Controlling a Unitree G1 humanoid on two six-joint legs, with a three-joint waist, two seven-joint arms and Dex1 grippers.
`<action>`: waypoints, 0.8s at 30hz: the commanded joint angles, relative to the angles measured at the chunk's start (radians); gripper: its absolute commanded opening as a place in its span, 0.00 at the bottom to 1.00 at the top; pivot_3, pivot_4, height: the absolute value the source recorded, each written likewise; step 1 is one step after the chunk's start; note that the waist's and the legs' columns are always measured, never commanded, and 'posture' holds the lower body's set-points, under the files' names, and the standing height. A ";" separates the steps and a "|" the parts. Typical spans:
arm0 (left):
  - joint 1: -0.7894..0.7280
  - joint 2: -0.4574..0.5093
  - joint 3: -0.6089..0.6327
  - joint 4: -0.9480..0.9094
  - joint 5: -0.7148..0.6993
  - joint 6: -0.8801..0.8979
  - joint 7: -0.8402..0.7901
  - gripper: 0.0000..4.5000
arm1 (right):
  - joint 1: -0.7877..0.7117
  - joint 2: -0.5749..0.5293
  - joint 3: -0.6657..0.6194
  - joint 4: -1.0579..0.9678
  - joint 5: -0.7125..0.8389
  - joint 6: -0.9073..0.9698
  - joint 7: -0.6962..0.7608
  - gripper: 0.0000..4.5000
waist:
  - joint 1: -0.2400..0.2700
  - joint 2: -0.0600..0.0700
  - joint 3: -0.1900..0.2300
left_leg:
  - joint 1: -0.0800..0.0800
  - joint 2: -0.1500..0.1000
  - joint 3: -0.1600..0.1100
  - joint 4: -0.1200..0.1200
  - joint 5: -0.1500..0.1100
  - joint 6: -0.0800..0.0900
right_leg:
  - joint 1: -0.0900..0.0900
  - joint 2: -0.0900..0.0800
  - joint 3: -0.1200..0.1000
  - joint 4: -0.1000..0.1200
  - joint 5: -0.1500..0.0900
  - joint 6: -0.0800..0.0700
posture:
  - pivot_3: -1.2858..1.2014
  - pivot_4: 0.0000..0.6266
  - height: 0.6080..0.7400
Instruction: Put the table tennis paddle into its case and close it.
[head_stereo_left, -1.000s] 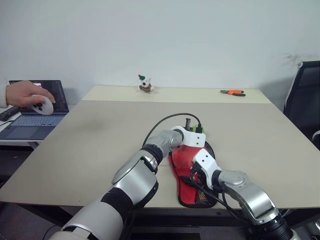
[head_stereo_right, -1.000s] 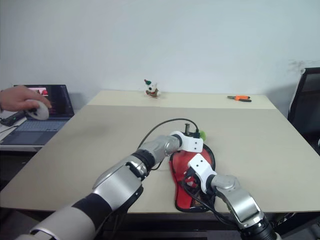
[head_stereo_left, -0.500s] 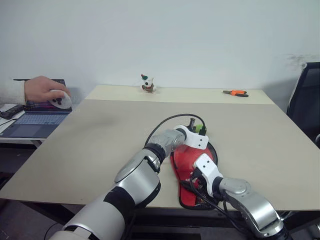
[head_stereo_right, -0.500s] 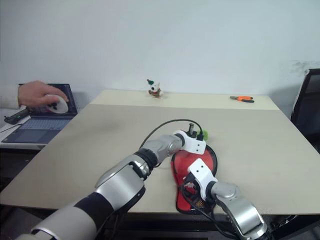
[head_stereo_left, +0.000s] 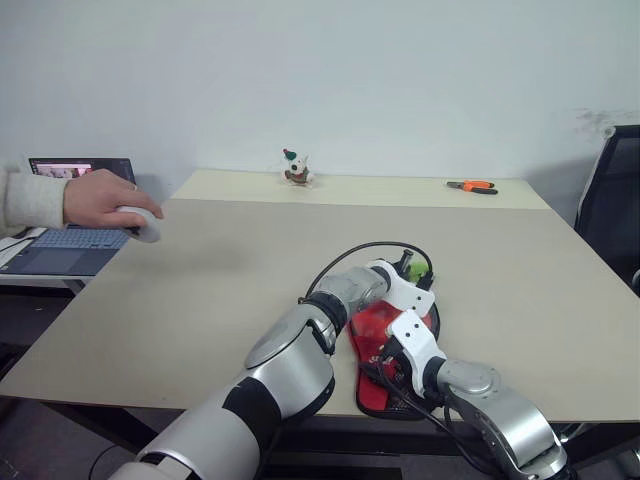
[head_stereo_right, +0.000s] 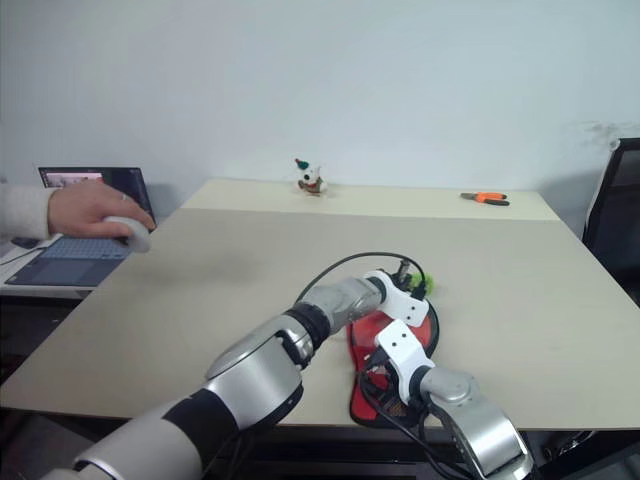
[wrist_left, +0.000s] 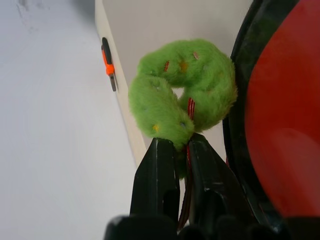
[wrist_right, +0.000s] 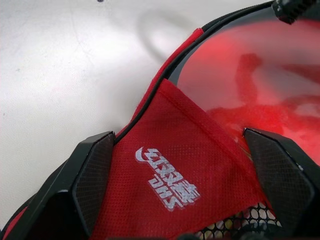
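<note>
I see the round red rubber-faced table tennis paddle (wrist_right: 260, 90) lying inside the soft red-and-black zip case (head_stereo_left: 385, 375) at the near edge of the beige bench (head_stereo_left: 200, 290). My left claw (wrist_left: 179, 150) is clamped on the fuzzy green zipper tag (wrist_left: 182, 87) at the case's far end. My right claw (wrist_right: 185, 165) sits spread wide over the case's red mesh flap with white lettering (wrist_right: 167, 180). Far right lie orange-handled pliers (head_stereo_left: 467, 185); far centre, a small toy figure (head_stereo_left: 292, 168). At the left, a person's hand (head_stereo_left: 100, 200) holds a white handheld controller near a laptop (head_stereo_left: 65, 240).
</note>
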 joint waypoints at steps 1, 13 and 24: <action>-0.077 -0.051 0.001 -0.062 -0.007 -0.037 0.047 0.00 | 0.083 0.007 0.089 0.098 0.042 0.120 0.028 1.00 | 0.000 0.000 0.000 | 0.000 0.000 0.000 0.000 0.000 0.000 | 0.000 0.000 0.000 0.000 0.000 0.000 | 0.52 0.24 1.00; -0.010 -0.042 0.025 -0.056 -0.044 -0.049 -0.090 0.00 | 0.064 0.015 0.072 0.117 0.041 0.111 0.028 1.00 | -0.001 0.000 0.000 | 0.000 0.000 0.000 0.000 0.000 0.000 | 0.000 0.000 0.000 0.000 0.000 0.000 | 0.52 0.24 1.00; 0.022 -0.030 0.094 -0.064 -0.127 -0.069 -0.204 0.67 | 0.039 0.023 0.070 0.156 0.037 0.089 0.041 1.00 | -0.009 -0.001 -0.009 | 0.003 0.001 0.000 -0.001 0.000 0.000 | 0.002 0.001 0.000 0.000 -0.001 -0.001 | 0.52 0.24 1.00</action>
